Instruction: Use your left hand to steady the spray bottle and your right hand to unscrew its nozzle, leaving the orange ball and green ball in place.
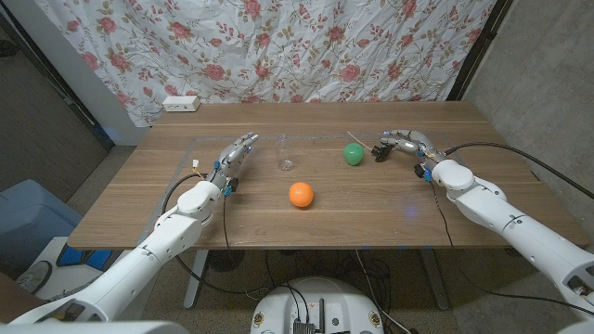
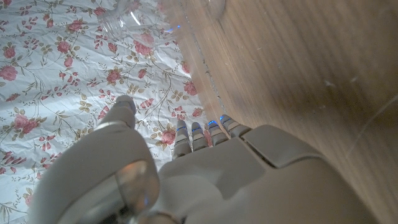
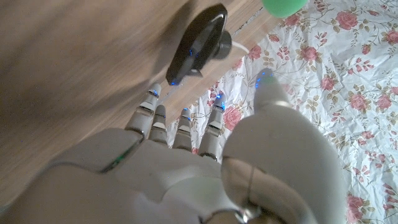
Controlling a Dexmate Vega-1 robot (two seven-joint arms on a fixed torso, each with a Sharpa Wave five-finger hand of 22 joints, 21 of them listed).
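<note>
Clear spray bottle point(image 1: 286, 154) upright, just off left hand point(image 1: 234, 156) fingertips; black nozzle point(image 1: 382, 150) lying detached just beyond right hand point(image 1: 408, 144) fingers, green ball point(image 1: 354, 154) beside it, orange ball point(image 1: 300, 194) between hands.

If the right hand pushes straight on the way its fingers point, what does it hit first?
Most likely the black spray nozzle lying on the table just past the right hand; the green ball sits beyond it. Depth is uncertain.

We can barely make out the clear spray bottle point(image 1: 285, 154) against the wood; its outline blurs away. The green ball point(image 3: 283, 6) is cut by the right wrist picture's edge, beside the black nozzle point(image 3: 200, 42)
</note>
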